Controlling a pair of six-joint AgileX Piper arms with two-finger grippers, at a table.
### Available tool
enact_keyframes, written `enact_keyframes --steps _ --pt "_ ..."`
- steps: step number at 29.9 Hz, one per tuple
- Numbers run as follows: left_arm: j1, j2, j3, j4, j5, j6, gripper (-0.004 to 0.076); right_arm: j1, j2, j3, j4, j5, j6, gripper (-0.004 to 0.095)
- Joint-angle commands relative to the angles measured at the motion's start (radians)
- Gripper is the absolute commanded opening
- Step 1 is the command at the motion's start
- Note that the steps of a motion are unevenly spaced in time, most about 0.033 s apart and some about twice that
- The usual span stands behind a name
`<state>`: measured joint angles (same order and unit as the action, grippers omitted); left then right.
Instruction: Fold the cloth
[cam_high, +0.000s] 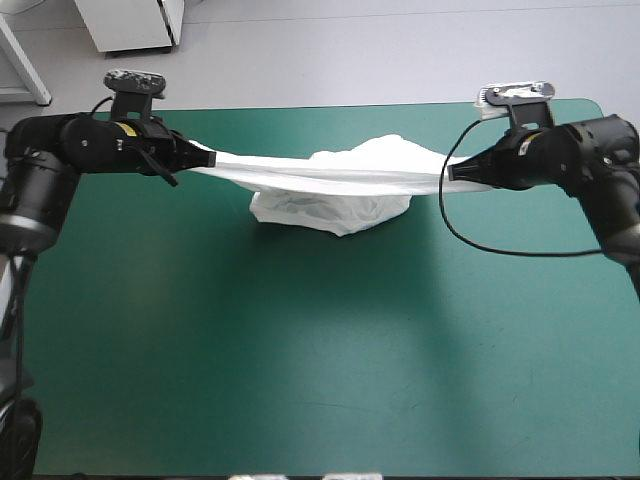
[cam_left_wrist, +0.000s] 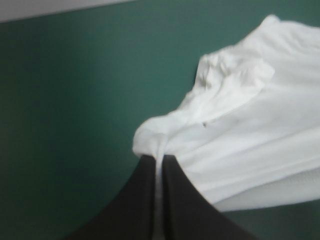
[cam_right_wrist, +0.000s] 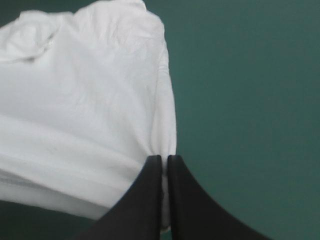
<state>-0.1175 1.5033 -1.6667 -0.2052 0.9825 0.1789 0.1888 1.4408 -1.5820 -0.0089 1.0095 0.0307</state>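
T-shirt (cam_high: 345, 185) pulled taut between both grippers, with no fold made yet.

The near half of the teal-green table (cam_high: 300, 380) is bare cover. Beyond it, over the far half, the left gripper (cam_high: 210, 158) has its black fingers pressed almost together on a bunched end of the white cloth. The right gripper (cam_high: 447, 174) clamps the opposite end in the same way. A tight band of cloth runs between them, well above the cover. Under the band the middle of the shirt sags in a crumpled pouch that rests on the table, and more cloth is heaped behind it toward the far edge. I cannot tell which part of the garment each gripper holds. The task looks to be at an early stage: the shirt is gripped and stretched but not laid flat. Spreading it and every fold remain.
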Motion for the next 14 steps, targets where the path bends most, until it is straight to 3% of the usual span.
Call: enact_keyframes --steps 1,8,14 --pt "-0.001 -0.157 0.008 -0.037 -0.107 0.004 -0.0010 -0.007 -0.153 0.033 -0.038 -0.085 -0.004 -0.0017" --pt "-0.055 -0.369 0.034 -0.043 -0.224 0.034 -0.0010 -0.007 -0.364 0.058 -0.036 -0.228 0.001 -0.0017" --pt "-0.081 -0.477 0.034 -0.073 -0.320 0.031 -0.0010 -0.007 -0.463 0.034 -0.036 -0.252 -0.023 -0.0016"
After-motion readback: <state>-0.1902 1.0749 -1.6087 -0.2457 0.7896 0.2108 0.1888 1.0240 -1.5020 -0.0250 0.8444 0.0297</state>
